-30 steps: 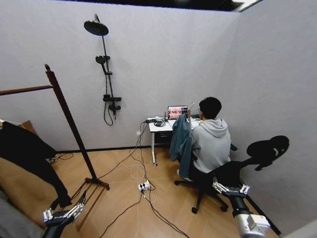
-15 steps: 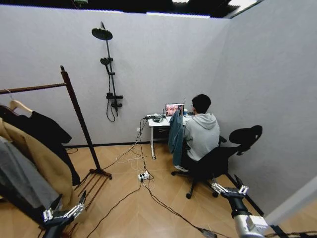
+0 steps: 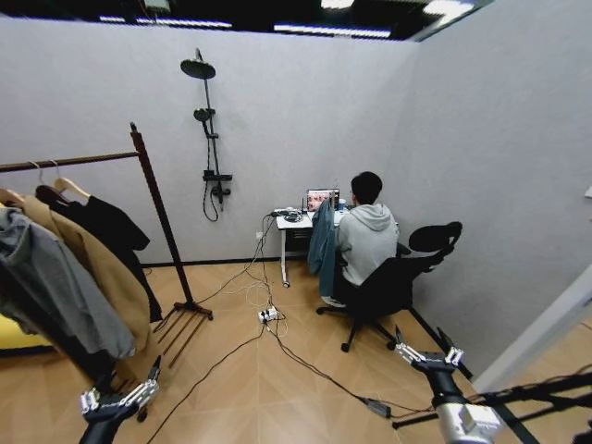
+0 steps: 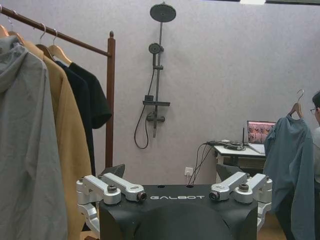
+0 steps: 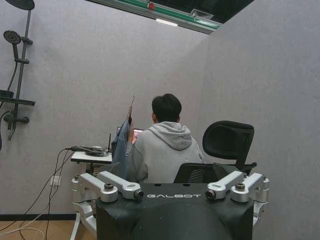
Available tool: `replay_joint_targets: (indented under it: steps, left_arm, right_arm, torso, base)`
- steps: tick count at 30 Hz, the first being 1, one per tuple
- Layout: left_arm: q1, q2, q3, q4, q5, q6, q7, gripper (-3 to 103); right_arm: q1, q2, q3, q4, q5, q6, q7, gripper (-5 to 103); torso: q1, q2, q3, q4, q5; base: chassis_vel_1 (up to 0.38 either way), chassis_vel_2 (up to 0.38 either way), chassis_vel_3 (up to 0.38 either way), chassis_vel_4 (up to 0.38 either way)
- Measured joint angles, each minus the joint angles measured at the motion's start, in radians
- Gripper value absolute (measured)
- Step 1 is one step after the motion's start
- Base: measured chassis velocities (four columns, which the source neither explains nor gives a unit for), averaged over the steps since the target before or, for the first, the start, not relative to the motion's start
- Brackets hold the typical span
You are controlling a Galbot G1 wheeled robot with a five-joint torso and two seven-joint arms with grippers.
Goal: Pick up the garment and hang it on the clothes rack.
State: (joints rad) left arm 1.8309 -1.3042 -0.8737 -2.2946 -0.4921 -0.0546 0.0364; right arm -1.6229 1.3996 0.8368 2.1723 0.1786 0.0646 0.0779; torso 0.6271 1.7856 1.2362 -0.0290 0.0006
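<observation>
The garment (image 3: 113, 233), a black T-shirt on a light wooden hanger (image 4: 59, 51), hangs from the bar (image 3: 65, 162) of the dark-brown clothes rack (image 3: 154, 208) at the left. It is the piece nearest the post (image 4: 110, 100), and it shows in the left wrist view as the black garment (image 4: 89, 100). My left gripper (image 3: 117, 398) is low at the bottom left, below the hanging clothes and apart from them. It is open and holds nothing, as the left gripper (image 4: 177, 196) shows close up. My right gripper (image 3: 430, 355) is low at the bottom right, also open and empty (image 5: 174, 194).
A tan coat (image 3: 102, 268) and a grey hoodie (image 3: 55, 296) hang beside the black T-shirt. A person sits in an office chair (image 3: 393, 287) at a small desk (image 3: 294, 225), with a teal-blue jacket (image 3: 322, 248) beside them. Cables and a power strip (image 3: 268, 315) cross the floor. Stand legs (image 3: 499, 398) lie at the lower right.
The whole picture has shifted as the camera pulled back: the rack and its clothes have come further into view and the person looks smaller. Both grippers hold the same places, still open.
</observation>
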Motion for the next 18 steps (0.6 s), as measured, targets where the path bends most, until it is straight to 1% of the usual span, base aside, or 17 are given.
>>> replay_joint_targets:
  steps: [1,3,7,8,9,10,11,13,14,16,17,18]
  left_arm:
    - [0.000,0.000,0.000,0.000,0.000,0.000,0.000,100]
    - [0.000,0.000,0.000,0.000,0.000,0.000,0.000,100]
    - [0.000,0.000,0.000,0.000,0.000,0.000,0.000,100]
    - [0.000,0.000,0.000,0.000,0.000,0.000,0.000,100]
    - [0.000,0.000,0.000,0.000,0.000,0.000,0.000,100]
    - [0.000,0.000,0.000,0.000,0.000,0.000,0.000,100]
    - [0.000,0.000,0.000,0.000,0.000,0.000,0.000,100]
    - [0.000,0.000,0.000,0.000,0.000,0.000,0.000,100]
    - [0.000,0.000,0.000,0.000,0.000,0.000,0.000,100]
    - [0.000,0.000,0.000,0.000,0.000,0.000,0.000,100]
    - [0.000,0.000,0.000,0.000,0.000,0.000,0.000,100]
    - [0.000,0.000,0.000,0.000,0.000,0.000,0.000,100]
  right_arm:
    - [0.000,0.000,0.000,0.001,-0.001,0.000,0.000,100]
    - [0.000,0.000,0.000,0.001,-0.001,0.000,0.000,100]
    - [0.000,0.001,-0.002,0.003,-0.003,0.000,0.000,100]
    - [0.000,0.001,-0.003,0.004,-0.005,0.000,0.000,100]
    - [-0.001,0.001,-0.004,0.006,-0.006,0.000,0.000,100]
    - [-0.001,0.001,-0.004,0.006,-0.006,0.000,0.000,100]
    - [-0.002,0.001,-0.004,0.008,-0.008,0.000,0.000,100]
    - [-0.002,0.002,-0.005,0.009,-0.010,0.000,0.000,100]
    - [-0.003,0.002,-0.005,0.013,-0.010,0.000,0.000,100]
    - [-0.004,0.002,-0.005,0.015,-0.011,0.000,0.000,100]
    - [-0.005,0.003,-0.006,0.016,-0.012,-0.001,0.000,100]
    - [-0.005,0.003,-0.006,0.017,-0.014,-0.001,0.000,100]
  torso:
    - [0.000,0.000,0.000,0.0002,-0.0012]
    - [0.000,0.000,0.000,0.0005,-0.0006]
    - [0.000,0.000,0.000,-0.0001,-0.0006]
    - [0.000,0.000,0.000,0.0002,-0.0002]
    - [0.000,0.000,0.000,0.0003,-0.0012]
    - [0.000,0.000,0.000,0.0003,-0.0012]
    - [0.000,0.000,0.000,0.0003,-0.0006]
    - [0.000,0.000,0.000,0.0005,-0.0005]
    - [0.000,0.000,0.000,0.0001,-0.0009]
    - [0.000,0.000,0.000,-0.0002,-0.0002]
    - [0.000,0.000,0.000,0.0004,-0.0011]
    - [0.000,0.000,0.000,0.0003,-0.0013]
  base:
    - [0.228,-0.251,-0.230,0.242]
    - [0.228,-0.231,-0.218,0.251]
    - [0.213,-0.219,-0.245,0.225]
    - [0.232,-0.243,-0.250,0.257]
    - [0.246,-0.255,-0.232,0.257]
    - [0.246,-0.255,-0.232,0.257]
    - [0.246,-0.233,-0.232,0.249]
    - [0.242,-0.233,-0.249,0.231]
    - [0.228,-0.241,-0.249,0.231]
    - [0.228,-0.234,-0.252,0.202]
    - [0.222,-0.234,-0.254,0.241]
    - [0.233,-0.237,-0.254,0.222]
